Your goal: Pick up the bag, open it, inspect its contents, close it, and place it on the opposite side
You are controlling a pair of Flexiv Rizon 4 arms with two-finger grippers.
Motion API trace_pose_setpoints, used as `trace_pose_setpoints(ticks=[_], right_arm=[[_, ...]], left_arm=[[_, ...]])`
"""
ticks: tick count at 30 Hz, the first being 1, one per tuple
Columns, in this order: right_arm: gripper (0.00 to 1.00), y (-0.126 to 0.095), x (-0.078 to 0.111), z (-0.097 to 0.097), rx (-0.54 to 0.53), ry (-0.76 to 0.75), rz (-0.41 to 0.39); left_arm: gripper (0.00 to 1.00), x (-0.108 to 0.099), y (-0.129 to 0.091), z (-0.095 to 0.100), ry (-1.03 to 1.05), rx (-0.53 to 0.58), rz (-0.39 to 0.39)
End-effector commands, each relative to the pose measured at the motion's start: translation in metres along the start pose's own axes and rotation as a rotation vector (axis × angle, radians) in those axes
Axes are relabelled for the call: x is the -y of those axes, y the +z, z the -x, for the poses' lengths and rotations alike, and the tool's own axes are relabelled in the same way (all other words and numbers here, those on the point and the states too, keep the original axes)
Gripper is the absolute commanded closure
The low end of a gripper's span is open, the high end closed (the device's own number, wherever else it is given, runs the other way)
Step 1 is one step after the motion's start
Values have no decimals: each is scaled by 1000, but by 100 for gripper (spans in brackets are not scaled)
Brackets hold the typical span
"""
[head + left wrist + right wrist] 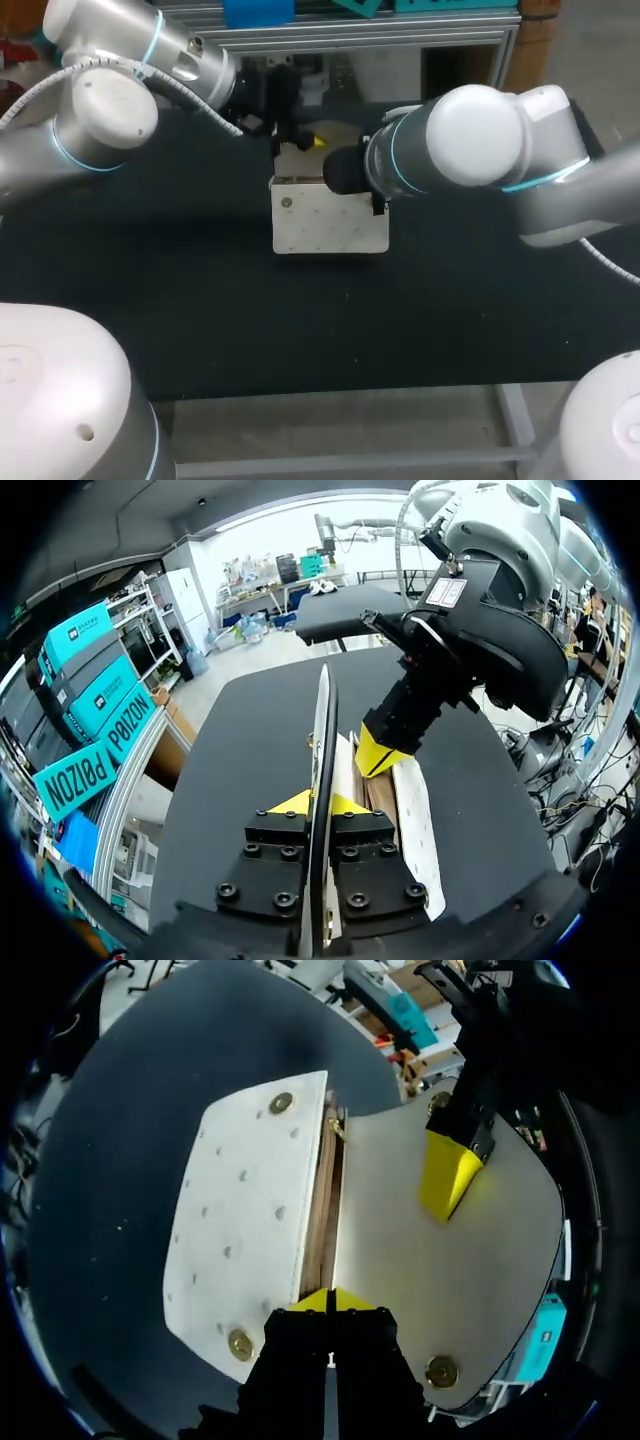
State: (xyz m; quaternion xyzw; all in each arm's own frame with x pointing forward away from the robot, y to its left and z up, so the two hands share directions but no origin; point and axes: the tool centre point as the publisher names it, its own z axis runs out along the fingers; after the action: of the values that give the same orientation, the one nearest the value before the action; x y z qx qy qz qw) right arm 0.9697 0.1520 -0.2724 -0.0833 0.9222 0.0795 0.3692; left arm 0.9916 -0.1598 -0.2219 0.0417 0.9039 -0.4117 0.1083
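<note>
The left gripper (319, 806) pinches shut on the raised flap (470, 1260) edge of the white, stud-dotted flat bag (325, 225), the right gripper (330, 1300) clamps its mouth rim, and bare black table (150, 300) lies open left, right and in front of the bag.

White bag (245, 1220) open (flap (440, 1290) spread back), right tool (330, 1300) at its rim, left tool (447, 1175) on flap

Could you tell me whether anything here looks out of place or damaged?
Nothing stands out: the bag lies on the table, its flap held open by the left gripper, as the task needs; no spill or damage shows.
</note>
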Motion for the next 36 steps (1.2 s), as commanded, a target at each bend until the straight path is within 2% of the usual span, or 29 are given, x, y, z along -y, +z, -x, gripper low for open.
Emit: trace_pose_setpoints(ticks=[1, 9, 16, 28, 36], right_arm=[[100, 4, -8, -4, -4, -9, -17], [100, 1, -11, -24, -28, -32, -40], [100, -1, -9, -32, -40, -33, -51], [100, -10, -8, -1, 63, -15, -66], [100, 6, -11, 7, 45, -32, -84]], left_arm=[[100, -3, -1, 1, -11, 32, -35], [100, -4, -3, 6, -21, 45, -49], [100, -2, -7, 4, -16, 53, -51], [100, 1, 0, -5, 8, 21, -43], [100, 3, -1, -6, 15, 19, -48]])
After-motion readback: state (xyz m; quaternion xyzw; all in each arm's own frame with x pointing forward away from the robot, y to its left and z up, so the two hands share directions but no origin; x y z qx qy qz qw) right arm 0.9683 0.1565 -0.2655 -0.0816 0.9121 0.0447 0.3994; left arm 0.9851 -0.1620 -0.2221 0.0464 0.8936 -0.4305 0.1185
